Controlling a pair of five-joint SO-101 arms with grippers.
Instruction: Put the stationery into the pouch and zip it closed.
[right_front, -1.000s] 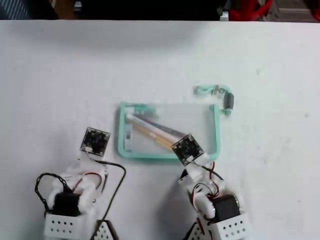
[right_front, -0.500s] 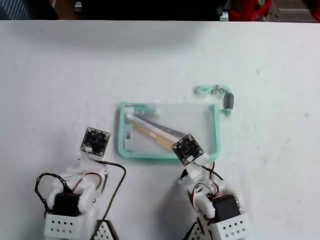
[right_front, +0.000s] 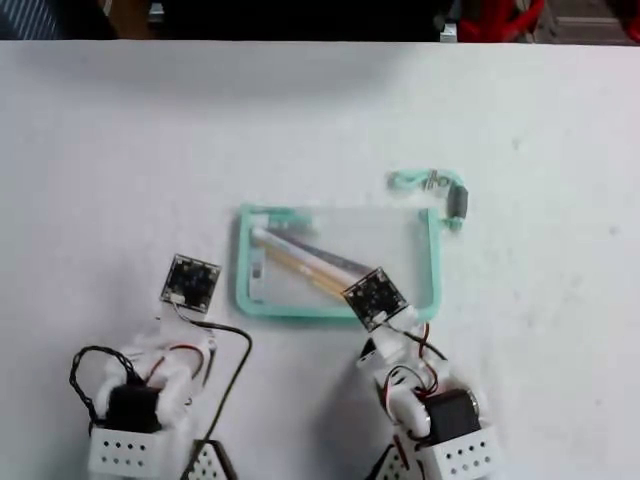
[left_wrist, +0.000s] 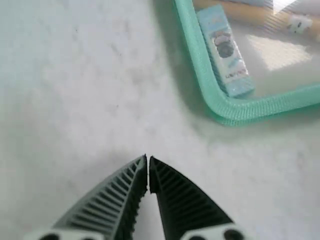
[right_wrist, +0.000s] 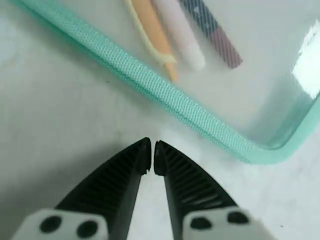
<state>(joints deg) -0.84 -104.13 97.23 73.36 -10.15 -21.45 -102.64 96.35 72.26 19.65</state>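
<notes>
Both grippers are staying off the stationery, fingers pressed together and holding nothing. The left gripper (left_wrist: 148, 159) is pointing down at bare table (left_wrist: 75, 75) near the rounded near-left corner of the pouch (left_wrist: 200, 75). The right gripper (right_wrist: 152, 145) is pointing at the table just beside the pouch's near long edge. Inside the clear, green-rimmed pouch, lying flat at mid-table, an eraser (left_wrist: 225, 50) is lying against the left rim, and an orange pen (right_wrist: 157, 37), a white pen (right_wrist: 177, 40) and a dark pen (right_wrist: 212, 32) are lying side by side. A green strap (right_front: 440, 185) is trailing from the far right corner.
</notes>
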